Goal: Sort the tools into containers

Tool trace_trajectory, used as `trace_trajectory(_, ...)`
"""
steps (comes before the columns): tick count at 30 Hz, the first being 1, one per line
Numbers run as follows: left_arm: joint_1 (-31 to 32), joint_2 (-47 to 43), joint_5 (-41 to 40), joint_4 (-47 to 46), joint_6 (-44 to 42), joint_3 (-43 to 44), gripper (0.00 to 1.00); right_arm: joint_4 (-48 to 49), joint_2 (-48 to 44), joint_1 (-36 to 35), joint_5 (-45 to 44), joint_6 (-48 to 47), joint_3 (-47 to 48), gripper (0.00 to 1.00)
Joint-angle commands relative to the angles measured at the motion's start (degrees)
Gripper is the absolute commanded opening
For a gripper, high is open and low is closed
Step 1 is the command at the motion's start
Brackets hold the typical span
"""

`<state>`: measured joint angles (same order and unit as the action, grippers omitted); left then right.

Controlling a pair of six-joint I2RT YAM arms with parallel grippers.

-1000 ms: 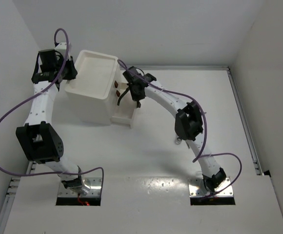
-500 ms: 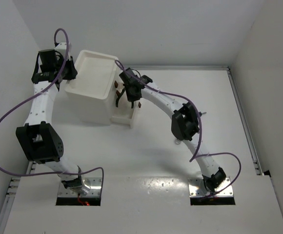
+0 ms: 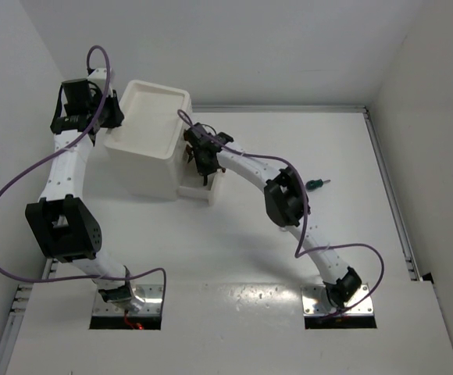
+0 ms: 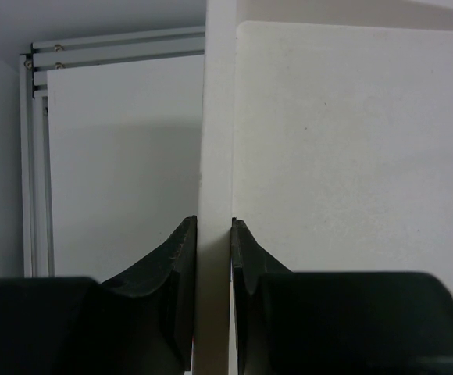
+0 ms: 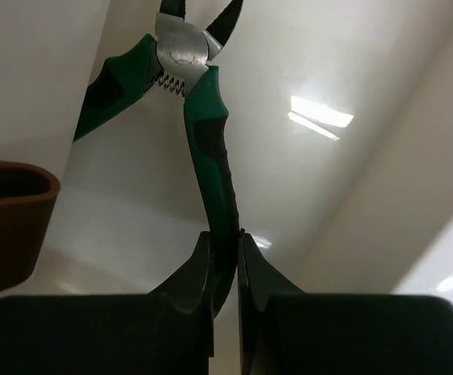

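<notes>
Right of the cabinet (image 3: 144, 160), from above, a broad stretch of tabletop (image 3: 234, 250) carries a screwdriver (image 3: 316, 185) lying well apart from it. The cabinet's left side stands near the wall. A drawer (image 3: 197, 189) is pulled out at the cabinet's front right, and the right hand (image 3: 203, 156) hangs over it, its fingertips hidden beneath the wrist. The left hand (image 3: 105, 117) sits at the left rim of the top tray (image 3: 160, 92).

At the cabinet's left edge, the left wrist view shows the left hand (image 4: 213, 234) clenched on the thin white cabinet wall, both fingers touching it.

Over the drawer, the right wrist view shows the right hand (image 5: 225, 250) grasping one handle of the green-handled pliers (image 5: 203, 101), whose nose is cut off at the top. A brown drawer handle (image 5: 8, 223) sits on the left.
</notes>
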<state>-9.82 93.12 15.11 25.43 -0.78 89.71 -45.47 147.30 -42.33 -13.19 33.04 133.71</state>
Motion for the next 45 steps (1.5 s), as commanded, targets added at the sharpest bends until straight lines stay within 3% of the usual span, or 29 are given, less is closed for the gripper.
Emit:
trace_trajectory(1,2.2,2.1,3.1,8.3,4.5,-3.1,0.0,3.4,-0.1,-0.6,1.1,1.4,0.9,0.0)
trace_trajectory(3,2.2,2.6,3.1,8.3,4.5,-3.1,0.0,3.9,-0.1,-0.6,2.6,1.4,0.9,0.0)
trace_trajectory(6,2.2,2.6,2.6,8.3,4.5,-3.1,0.0,5.5,-1.2,0.0,4.8,0.9,-0.3,0.18)
trace_trajectory(7,2.2,2.6,2.6,8.3,4.5,-3.1,0.0,6.6,-3.3,0.5,5.5,0.9,-2.9,0.29)
trace_trajectory(9,2.2,2.6,2.6,8.3,4.5,-3.1,0.0,12.0,-6.3,1.1,7.0,0.9,-9.4,0.39)
trace_trajectory(14,2.2,3.1,3.2,8.3,4.5,-2.5,0.0,19.0,-13.8,2.2,7.7,2.1,-17.3,0.45)
trace_trajectory(25,2.2,4.2,3.2,8.3,4.5,-1.4,0.0,19.6,-21.0,4.4,3.3,0.6,-18.4,0.35)
trace_trajectory(29,2.2,4.7,3.7,8.3,3.9,-1.4,0.0,18.5,-25.3,8.7,-1.4,-1.5,-25.7,0.12)
trace_trajectory(32,2.2,4.7,3.7,8.3,3.9,-0.9,0.0,17.7,-27.4,12.3,-1.4,-1.0,-31.6,0.0)
trace_trajectory(38,2.2,5.2,4.2,8.3,3.9,-0.9,0.0,17.0,-26.2,16.0,6.9,1.3,-37.4,0.0)
trace_trajectory(45,2.2,4.6,4.2,8.3,3.9,-2.1,0.0,18.8,-18.5,16.6,21.6,4.8,-32.8,0.0)
